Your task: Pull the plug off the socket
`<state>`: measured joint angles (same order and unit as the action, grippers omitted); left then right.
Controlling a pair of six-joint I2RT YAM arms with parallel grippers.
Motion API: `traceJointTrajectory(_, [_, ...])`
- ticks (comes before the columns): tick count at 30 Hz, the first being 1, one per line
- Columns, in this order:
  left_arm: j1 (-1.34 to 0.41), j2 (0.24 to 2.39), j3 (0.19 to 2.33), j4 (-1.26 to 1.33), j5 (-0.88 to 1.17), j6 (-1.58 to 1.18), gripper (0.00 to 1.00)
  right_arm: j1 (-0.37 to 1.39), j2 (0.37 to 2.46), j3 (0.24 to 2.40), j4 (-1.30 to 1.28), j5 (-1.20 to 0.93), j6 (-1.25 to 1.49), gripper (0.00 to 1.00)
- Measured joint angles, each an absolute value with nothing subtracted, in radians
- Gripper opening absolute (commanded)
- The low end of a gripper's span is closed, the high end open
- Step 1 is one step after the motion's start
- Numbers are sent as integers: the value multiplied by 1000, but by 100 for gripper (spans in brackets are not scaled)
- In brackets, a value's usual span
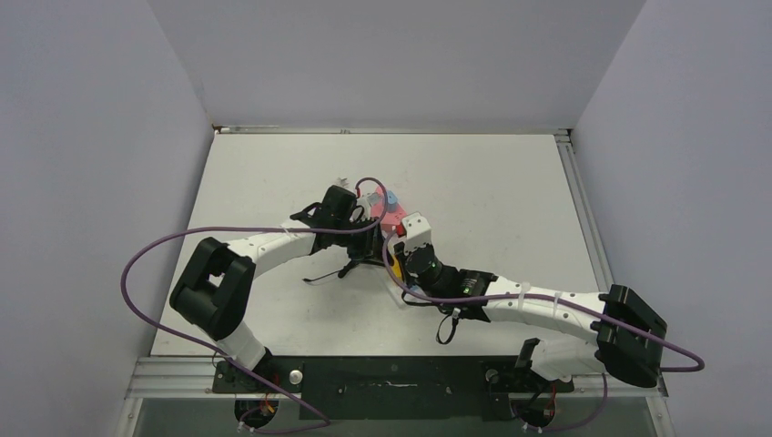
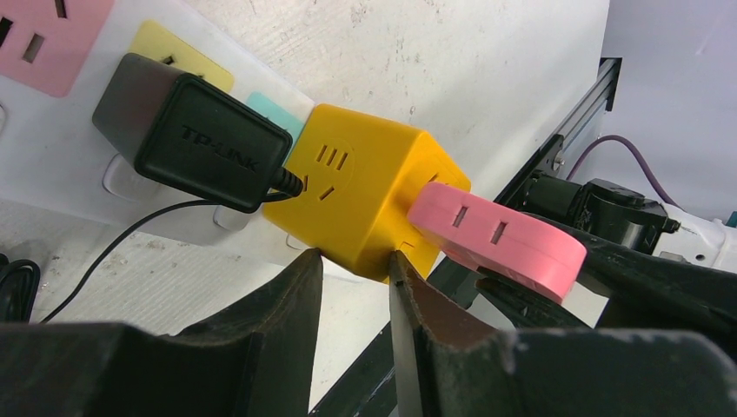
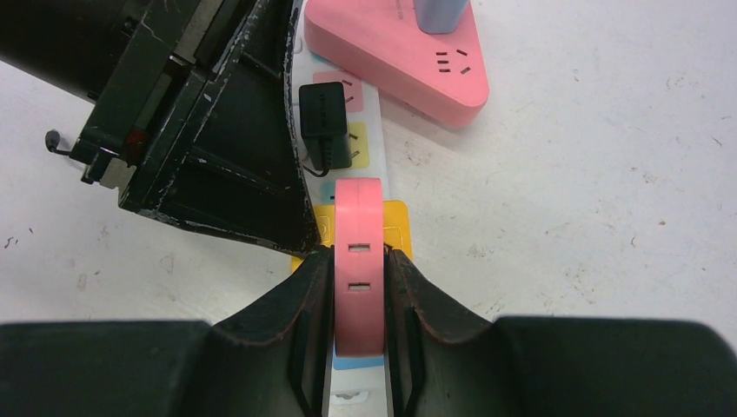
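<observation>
The white power strip [image 2: 43, 152] lies on the table with pink, yellow and teal outlets. A yellow cube adapter [image 2: 365, 200] sits in it, and a flat round pink plug [image 2: 495, 239] sticks into the cube's side. My right gripper [image 3: 359, 252] is shut on the pink plug [image 3: 358, 208], one finger on each flat face. My left gripper [image 2: 355, 261] is closed onto the lower corner of the yellow cube, both tips touching it. In the top view both grippers [image 1: 387, 238] meet over the strip and hide most of it.
A black TP-LINK adapter [image 2: 191, 139] with a thin black cord is plugged into the strip beside the cube. A pink triangular socket block [image 3: 408, 61] with a blue plug on it lies just beyond. The left gripper's black body [image 3: 209, 130] crowds the strip's left side.
</observation>
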<state>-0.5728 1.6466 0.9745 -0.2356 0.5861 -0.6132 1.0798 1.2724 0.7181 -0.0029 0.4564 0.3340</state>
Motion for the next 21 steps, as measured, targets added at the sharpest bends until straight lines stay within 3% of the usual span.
traceJointTrajectory(13, [-586, 1650, 992, -240, 552, -601, 28, 912, 1250, 718, -10, 206, 389, 5])
traceJointTrajectory(21, [-588, 1651, 994, -243, 549, -594, 28, 900, 1248, 718, -10, 176, 386, 5])
